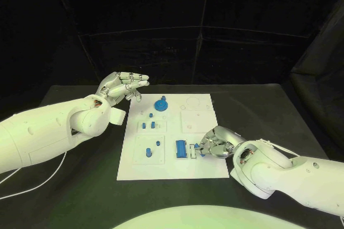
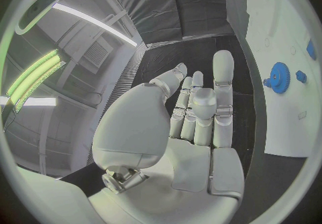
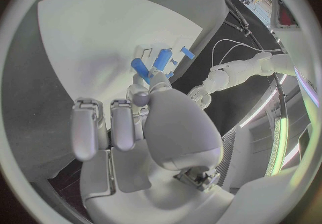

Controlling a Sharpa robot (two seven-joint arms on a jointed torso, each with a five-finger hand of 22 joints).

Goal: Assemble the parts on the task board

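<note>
the white board [image 1: 172,164] lies flat on the black bench [image 1: 79,179], its long side running away from the robot. a blue gear [image 1: 162,105] stands at its far end, small blue pegs [image 1: 148,125] sit mid-board, and a blue bar [image 1: 181,148] lies lengthwise near the right hand [image 1: 215,144], which pinches a small blue piece [image 3: 140,67]. the left hand [image 1: 123,85] hovers spread, holding nothing, beside the board's far left corner.

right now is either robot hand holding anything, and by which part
The left robot hand holds nothing, its fingers apart. The right robot hand has its fingertips at a small blue plastic part on the white board; a true grip cannot be told.
</note>
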